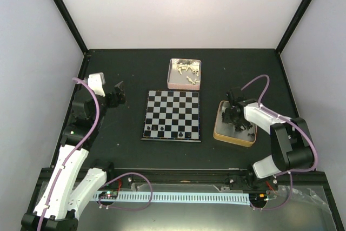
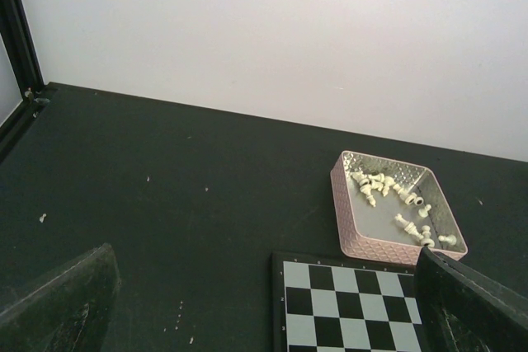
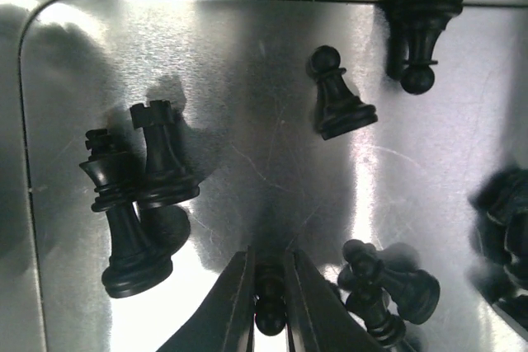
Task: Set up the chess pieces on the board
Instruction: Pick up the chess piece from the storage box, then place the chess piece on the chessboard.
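board [image 1: 172, 113]: we see it flat on the dark table [image 1: 119, 139], between the two arms
placed black pieces [image 1: 162, 129]: a few stand on the board's near row, kind too small for us to tell
white pieces [image 1: 186, 71]: loose heap in the pink tin [image 1: 170, 74], which sits just behind the board's far edge, right up against it
tan tin [image 1: 232, 139]: right of the board, near it, not touching
loose black pieces [image 3: 161, 158]: lying on the tan tin's shiny floor; we make out a rook, a pawn [image 3: 340, 98] and a taller crowned one [image 3: 120, 220]
right gripper [image 1: 233, 113]: down inside the tan tin, right of the board; fingers narrow, pinched on a small black piece [image 3: 270, 301] at the tin floor
black piece kind: we cannot tell, fingers cover most of it
left gripper [image 1: 116, 94]: left of the board, well apart from it, jaws wide, nothing between them
left wrist view: board's far left corner and the pink tin lie ahead of the spread fingers [image 2: 62, 302]
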`<state>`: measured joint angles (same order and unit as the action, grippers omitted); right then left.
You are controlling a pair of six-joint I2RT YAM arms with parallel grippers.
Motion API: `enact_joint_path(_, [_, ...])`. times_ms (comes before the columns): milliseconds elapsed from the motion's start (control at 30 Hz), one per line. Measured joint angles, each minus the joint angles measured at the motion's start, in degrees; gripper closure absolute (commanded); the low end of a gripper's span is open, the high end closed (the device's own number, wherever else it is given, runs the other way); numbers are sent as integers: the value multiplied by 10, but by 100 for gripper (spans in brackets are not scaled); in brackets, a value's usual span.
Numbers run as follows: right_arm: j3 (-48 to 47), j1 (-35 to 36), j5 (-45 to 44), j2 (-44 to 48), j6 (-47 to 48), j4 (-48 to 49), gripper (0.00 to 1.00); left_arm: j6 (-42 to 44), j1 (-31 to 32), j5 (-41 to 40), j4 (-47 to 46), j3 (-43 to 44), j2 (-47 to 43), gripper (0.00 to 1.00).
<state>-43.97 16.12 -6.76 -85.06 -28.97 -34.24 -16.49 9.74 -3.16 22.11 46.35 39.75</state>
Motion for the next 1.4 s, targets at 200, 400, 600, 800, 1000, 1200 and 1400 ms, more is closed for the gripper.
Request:
enact_joint_path(200, [-1,-1,-9,-1,4,2,99,0,0,0,0,0,0,1])
enact_joint_path(400, [-13,-1,-7,27,4,-19,99,0,0,0,-1,0,0,1])
enact_joint_path(600, [-50,9,11,102,-1,-49,99,0,0,3,-3,0,0,1])
enact_joint_path(800, [-104,97,17,114,-31,-61,99,0,0,10,-8,0,2,1])
enact_joint_path(1000, [-179,231,14,39,-59,-63,99,0,0,17,-12,0,2,1])
enact_joint_path(1200, [-255,311,12,-50,-70,-65,99,0,0,21,-12,0,2,1])
enact_joint_path(1400, [-315,367,18,-124,-69,-72,99,0,0,24,-12,0,2,1])
